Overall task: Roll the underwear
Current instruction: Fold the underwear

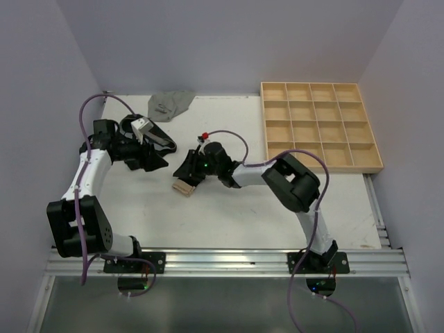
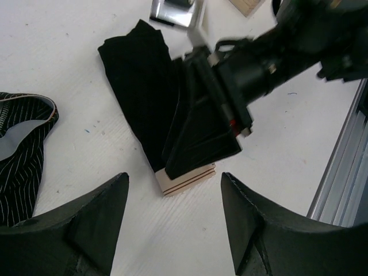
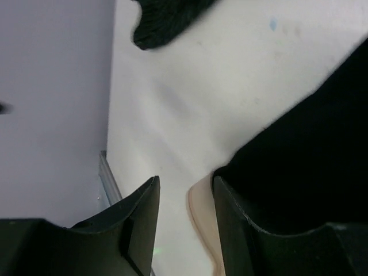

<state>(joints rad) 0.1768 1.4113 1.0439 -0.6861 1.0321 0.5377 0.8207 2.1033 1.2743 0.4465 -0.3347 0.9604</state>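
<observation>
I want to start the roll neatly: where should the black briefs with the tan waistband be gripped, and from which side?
Probably the tan waistband of the black briefs, from above at that end: it is a straight, layered edge lying flat, with bare table beyond it.

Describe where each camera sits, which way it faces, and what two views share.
Top external: above and behind the arms, looking down on the table; both arms show.
Left wrist: on the left arm, facing down at the black underwear; own fingers show.
Right wrist: low over the table, facing that underwear's tan waistband; own fingers show.
Shared: both wrist views see the black underwear.
</observation>
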